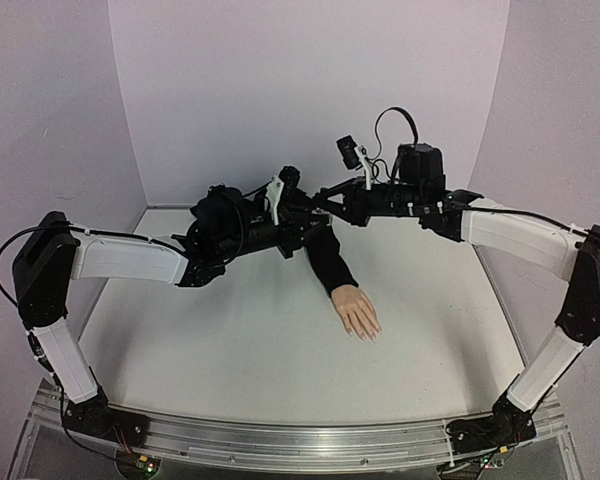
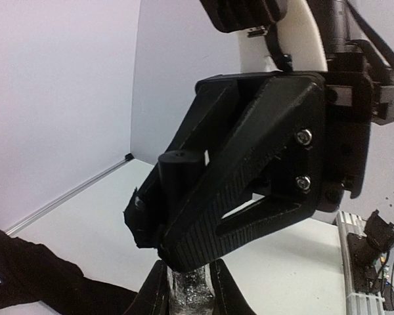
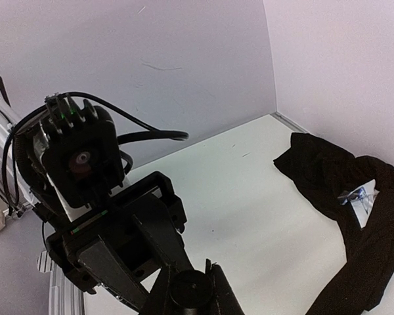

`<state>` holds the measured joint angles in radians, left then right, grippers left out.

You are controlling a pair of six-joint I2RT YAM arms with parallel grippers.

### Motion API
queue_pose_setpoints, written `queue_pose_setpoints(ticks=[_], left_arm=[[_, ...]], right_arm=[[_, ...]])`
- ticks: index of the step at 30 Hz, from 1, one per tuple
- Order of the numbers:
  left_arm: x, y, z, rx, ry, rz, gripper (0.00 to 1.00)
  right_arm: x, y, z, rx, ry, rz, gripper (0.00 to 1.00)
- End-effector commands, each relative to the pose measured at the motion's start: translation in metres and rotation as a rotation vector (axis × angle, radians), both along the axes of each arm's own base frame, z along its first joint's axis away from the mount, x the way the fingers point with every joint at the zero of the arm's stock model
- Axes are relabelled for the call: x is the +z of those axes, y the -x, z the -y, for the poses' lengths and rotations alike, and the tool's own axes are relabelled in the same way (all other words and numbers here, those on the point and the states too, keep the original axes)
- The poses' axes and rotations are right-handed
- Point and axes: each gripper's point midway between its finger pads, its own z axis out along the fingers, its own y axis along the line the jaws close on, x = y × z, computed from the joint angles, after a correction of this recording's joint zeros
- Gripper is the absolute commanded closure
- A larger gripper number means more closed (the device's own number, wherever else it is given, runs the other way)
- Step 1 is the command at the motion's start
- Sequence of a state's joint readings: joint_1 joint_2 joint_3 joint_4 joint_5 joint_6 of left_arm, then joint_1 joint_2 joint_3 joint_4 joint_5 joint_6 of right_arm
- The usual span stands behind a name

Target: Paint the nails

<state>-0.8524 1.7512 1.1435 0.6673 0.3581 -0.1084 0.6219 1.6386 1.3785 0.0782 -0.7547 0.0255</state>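
gripping bottle [image 2: 187, 283] in left tool [image 2: 189, 296], clamping its cap [image 2: 181, 172] in right tool [image 3: 189, 290], up over back of table [image 1: 230, 350]. see nails [image 1: 368, 334] on hand [image 1: 356, 308] lying on table, well apart. twist cap slowly, hold bottle steady, lift straight to avoid drips.

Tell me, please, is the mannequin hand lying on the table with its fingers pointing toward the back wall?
No: the top external view shows the mannequin hand lying on the table with its fingers pointing toward the near edge, away from the back wall.
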Motion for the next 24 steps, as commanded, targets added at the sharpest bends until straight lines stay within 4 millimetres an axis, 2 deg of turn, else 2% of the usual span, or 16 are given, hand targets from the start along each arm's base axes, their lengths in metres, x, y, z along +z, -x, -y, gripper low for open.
queue_pose_setpoints(ticks=[1, 2, 3, 4, 5, 7, 10, 11, 14, 16, 17, 19, 22, 24], left_arm=[[0.051, -0.035, -0.013, 0.217, 0.082, 0.083, 1.00], [0.052, -0.044, -0.014, 0.257, 0.079, 0.087, 1.00], [0.057, -0.052, -0.015, 0.303, 0.084, 0.099, 1.00], [0.060, -0.059, -0.016, 0.340, 0.087, 0.109, 1.00], [0.061, -0.065, -0.017, 0.372, 0.088, 0.115, 1.00], [0.061, -0.075, -0.020, 0.426, 0.083, 0.122, 1.00], [0.060, -0.070, -0.022, 0.413, 0.087, 0.129, 1.00], [0.059, -0.066, -0.023, 0.399, 0.088, 0.128, 1.00], [0.054, -0.055, -0.026, 0.357, 0.077, 0.115, 1.00], [0.045, -0.042, -0.029, 0.308, 0.062, 0.102, 1.00], [0.041, -0.035, -0.030, 0.283, 0.050, 0.097, 1.00], [0.033, -0.018, -0.034, 0.224, 0.031, 0.083, 1.00], [0.026, 0.002, -0.041, 0.159, 0.022, 0.071, 1.00], [0.025, 0.015, -0.042, 0.104, 0.019, 0.067, 1.00]], right_arm=[[-0.010, -0.043, 0.005, -0.382, 0.061, 0.070, 1.00], [-0.017, -0.058, 0.014, -0.571, 0.112, 0.105, 1.00], [-0.019, -0.070, 0.032, -0.820, 0.169, 0.152, 1.00], [-0.017, -0.073, 0.050, -1.043, 0.210, 0.189, 1.00], [-0.016, -0.072, 0.056, -1.156, 0.227, 0.205, 1.00], [-0.014, -0.070, 0.052, -1.221, 0.211, 0.200, 1.00], [-0.009, -0.065, 0.030, -1.135, 0.159, 0.158, 0.99], [-0.008, -0.062, 0.021, -1.085, 0.145, 0.145, 0.94], [-0.002, -0.047, 0.002, -0.910, 0.126, 0.123, 0.71], [-0.002, -0.029, -0.013, -0.743, 0.146, 0.115, 0.54], [0.000, -0.021, -0.014, -0.692, 0.143, 0.114, 0.44], [0.003, 0.000, -0.019, -0.531, 0.127, 0.104, 0.35], [0.013, 0.024, -0.024, -0.308, 0.082, 0.092, 0.26], [0.019, 0.031, -0.024, -0.203, 0.050, 0.077, 0.25]])
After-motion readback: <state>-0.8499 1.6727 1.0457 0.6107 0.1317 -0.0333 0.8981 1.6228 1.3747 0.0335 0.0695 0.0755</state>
